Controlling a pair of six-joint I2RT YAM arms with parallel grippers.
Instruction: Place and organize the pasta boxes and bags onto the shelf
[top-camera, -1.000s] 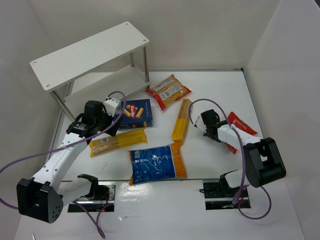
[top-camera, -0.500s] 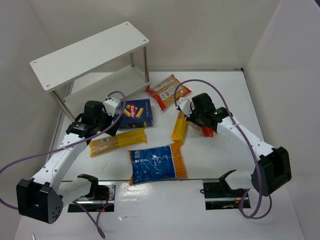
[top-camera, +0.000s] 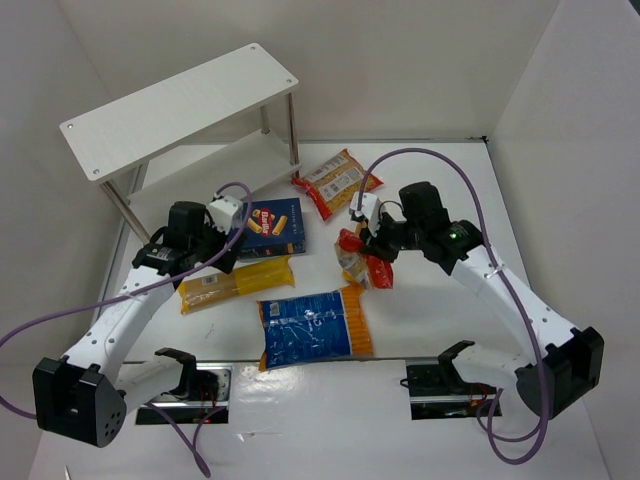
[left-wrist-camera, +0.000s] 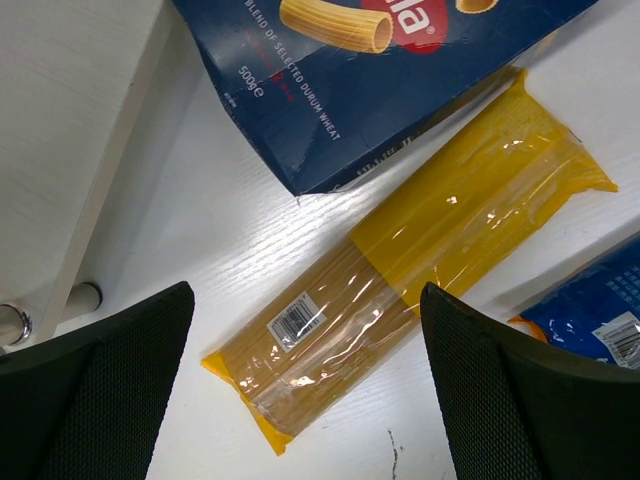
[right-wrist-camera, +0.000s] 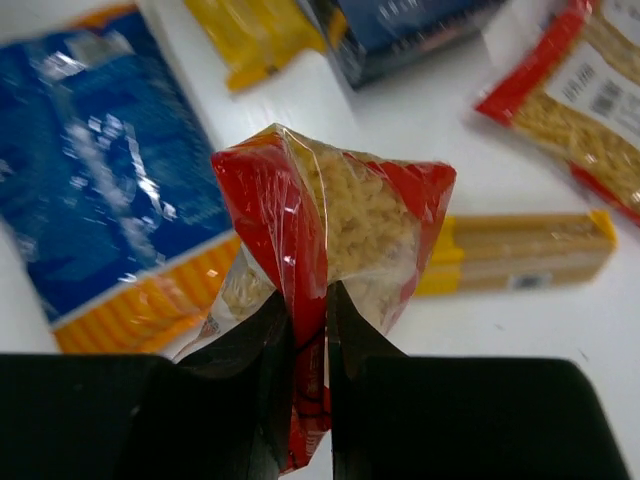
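Nearest the arm bases, the blue-orange bag (top-camera: 315, 325) lies flat on the table (top-camera: 440, 180), not in anyone's way yet.

Next back, the left gripper (left-wrist-camera: 305, 335) hangs over 1 long yellow pack (left-wrist-camera: 400, 270), jaws wide apart, nothing in them. The pack lies slanted between the fingers, 1 end close to the dark blue box (left-wrist-camera: 400, 60). Risk: a grab off the middle would let the long pack tip or swivel out, and a finger could knock the box corner on the way down.

Level with that on the right, the right gripper (right-wrist-camera: 305, 340) is clamped tight on a red-edged bag (right-wrist-camera: 340, 230), pinching just a thin fold of film, with the pasta bulging above the fingers in the wrist view. The bag is off the table, over the 2nd long yellow pack (right-wrist-camera: 530, 255). Main risk here: the film slides out of the pinch or tears, and the bag drops onto that pack. A quick swing would make it worse, since the load is loose.

Further back sits the other red-edged bag (top-camera: 337, 182), flat, right beside the shelf's near post.

Farthest, the shelf (top-camera: 180, 110) stands at the back left, both boards bare. The right arm's way there passes the box and the left arm, so a clash looks possible. The lower tier looks tight, so the bag could snag on a board edge or post.
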